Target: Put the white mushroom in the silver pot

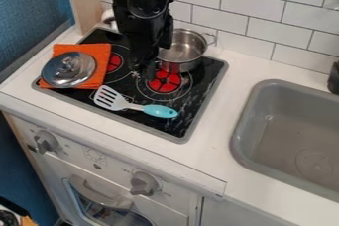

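Observation:
The black gripper hangs low over the middle of the stove, just left of the silver pot. The silver pot stands upright at the back right of the stove, its top open and its left side partly behind the arm. At the back left corner, a whitish rounded thing shows beside the arm, partly hidden by it; I cannot tell whether it is the white mushroom.
A silver lid lies on an orange cloth at the stove's left. A spatula with a turquoise handle lies along the front. The grey sink is at right, and a tiled wall stands behind.

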